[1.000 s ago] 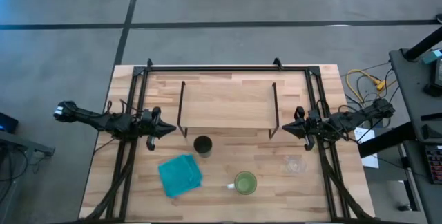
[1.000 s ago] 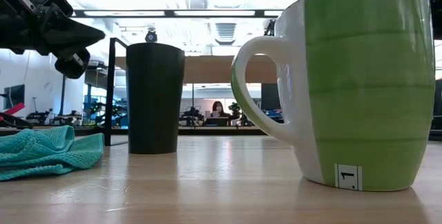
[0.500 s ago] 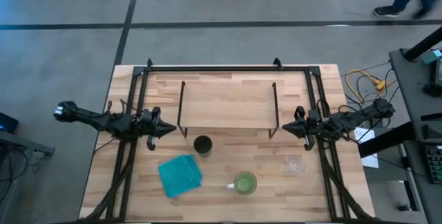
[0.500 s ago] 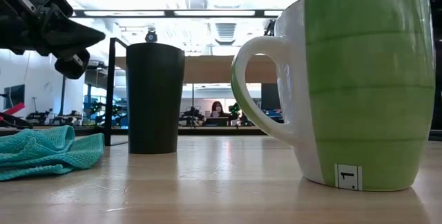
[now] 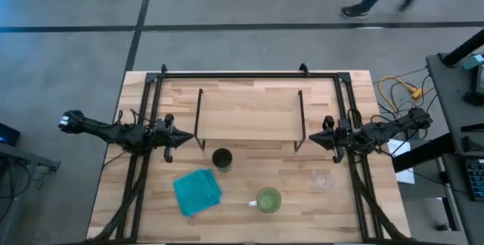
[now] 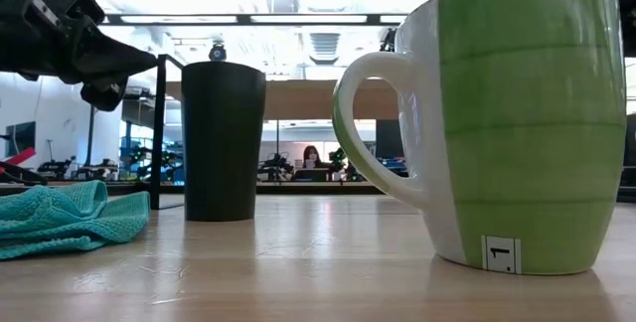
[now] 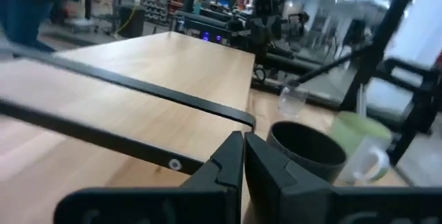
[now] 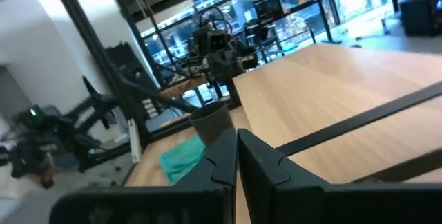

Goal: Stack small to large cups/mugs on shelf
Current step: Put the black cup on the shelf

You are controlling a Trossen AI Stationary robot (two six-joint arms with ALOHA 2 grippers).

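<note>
Left end effector (image 7: 243, 156), dark fingers pressed together, points over the light wood shelf board (image 7: 138, 72) with thin black metal rail. Beyond: black cylindrical cup (image 7: 307, 151), green mug with white handle (image 7: 359, 144), and, blurred, probably the clear glass cup (image 7: 293, 101).

The surface (image 5: 249, 177) is pale, smooth wood. The green mug (image 6: 522, 123) is glossy ceramic; the black cup (image 6: 223, 141) looks matt. The teal cloth (image 6: 60, 218) is nubbly.
</note>
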